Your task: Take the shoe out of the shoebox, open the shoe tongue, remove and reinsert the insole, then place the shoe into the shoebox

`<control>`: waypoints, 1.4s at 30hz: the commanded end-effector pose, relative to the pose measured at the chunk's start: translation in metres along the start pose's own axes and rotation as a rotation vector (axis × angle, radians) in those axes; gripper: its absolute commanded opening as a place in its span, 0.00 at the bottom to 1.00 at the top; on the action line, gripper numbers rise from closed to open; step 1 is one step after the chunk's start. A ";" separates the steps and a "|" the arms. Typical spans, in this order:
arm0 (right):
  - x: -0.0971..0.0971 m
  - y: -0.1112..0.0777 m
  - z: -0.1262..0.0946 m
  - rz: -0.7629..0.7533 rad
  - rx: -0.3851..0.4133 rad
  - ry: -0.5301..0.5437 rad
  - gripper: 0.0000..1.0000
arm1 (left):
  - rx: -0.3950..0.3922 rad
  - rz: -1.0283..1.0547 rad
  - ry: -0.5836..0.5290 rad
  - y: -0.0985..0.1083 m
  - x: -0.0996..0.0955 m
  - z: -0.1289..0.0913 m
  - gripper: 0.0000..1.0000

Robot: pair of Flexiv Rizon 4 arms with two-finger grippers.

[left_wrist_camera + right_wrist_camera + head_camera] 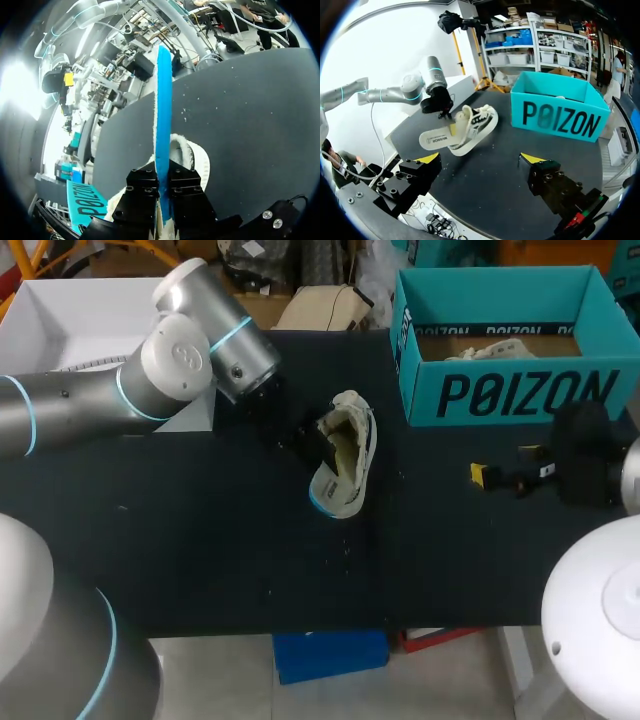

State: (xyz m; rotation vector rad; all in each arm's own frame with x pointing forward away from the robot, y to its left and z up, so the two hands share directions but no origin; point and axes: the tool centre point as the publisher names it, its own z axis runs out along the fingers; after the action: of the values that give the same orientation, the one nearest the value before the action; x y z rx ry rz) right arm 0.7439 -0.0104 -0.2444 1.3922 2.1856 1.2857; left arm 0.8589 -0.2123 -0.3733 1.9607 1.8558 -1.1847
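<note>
because the left gripper (164,176) pinches only the thin edge of the insole (163,100), fingers closed narrow on it from both sides, the likeliest trouble is the insole slipping or buckling under a push or pull. nothing steadies the shoe (347,450): the right gripper (481,158) hangs well apart from it, fingers spread wide and holding nothing, so the shoe may drag or tip along with the insole (it looks propped on its side rather than flat on its sole). the insole's end could also snag on the collar.

the shoe lies near the middle of the black table (200,540), out of the teal shoebox (520,395) and apart from it. its long axis runs roughly from the table's near edge toward the far edge, a little slanted. the toe seems to point to the far side, and the insole juts out at the near, heel end, though i cannot tell how much of it sits inside.
</note>
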 end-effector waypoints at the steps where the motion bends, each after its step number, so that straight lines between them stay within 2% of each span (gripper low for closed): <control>1: -0.001 0.001 -0.001 0.001 0.005 0.002 1.00 | -0.021 -0.004 -0.015 0.011 0.003 0.000 0.00; 11: -0.001 0.001 -0.001 0.001 0.005 0.002 1.00 | -0.098 -0.004 -0.009 0.027 -0.002 -0.004 0.00; 12: -0.001 0.001 -0.001 0.001 0.005 0.002 1.00 | -0.100 -0.005 -0.013 0.028 -0.003 -0.005 0.16; 13: -0.001 0.001 -0.001 0.001 0.005 0.002 1.00 | -0.100 -0.005 -0.013 0.027 -0.005 -0.006 0.46; 14: -0.001 0.001 -0.001 0.001 0.005 0.002 1.00 | -0.101 -0.004 -0.013 0.025 -0.006 -0.006 0.93; 15: -0.001 0.001 -0.001 0.001 0.005 0.002 1.00 | -0.098 0.001 -0.017 0.023 -0.008 -0.007 1.00; 28: -0.001 0.001 -0.001 0.001 0.005 0.002 1.00 | -0.064 0.003 -0.036 -0.021 -0.007 -0.016 0.98; 31: -0.001 0.001 -0.001 0.001 0.005 0.002 1.00 | -0.046 0.007 -0.028 -0.033 -0.006 -0.013 0.85; 32: -0.001 0.001 -0.001 0.001 0.005 0.002 1.00 | -0.039 0.007 -0.023 -0.037 -0.006 -0.013 0.76; 33: -0.001 0.001 -0.001 0.001 0.005 0.002 1.00 | -0.035 0.007 -0.024 -0.041 -0.005 -0.012 0.76; 34: -0.001 0.001 -0.001 0.001 0.005 0.002 1.00 | -0.033 0.007 -0.023 -0.044 -0.005 -0.011 0.60; 36: -0.001 0.001 -0.001 0.001 0.005 0.002 1.00 | -0.024 0.007 -0.015 -0.049 -0.004 -0.010 0.49; 42: -0.001 0.001 -0.001 0.001 0.005 0.002 1.00 | -0.024 -0.030 0.019 -0.056 0.004 -0.009 0.45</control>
State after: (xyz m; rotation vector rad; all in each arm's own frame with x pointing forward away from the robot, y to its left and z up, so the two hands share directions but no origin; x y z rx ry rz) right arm 0.7440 -0.0105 -0.2443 1.3922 2.1857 1.2856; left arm 0.8150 -0.1943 -0.3533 1.9471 1.8952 -1.1688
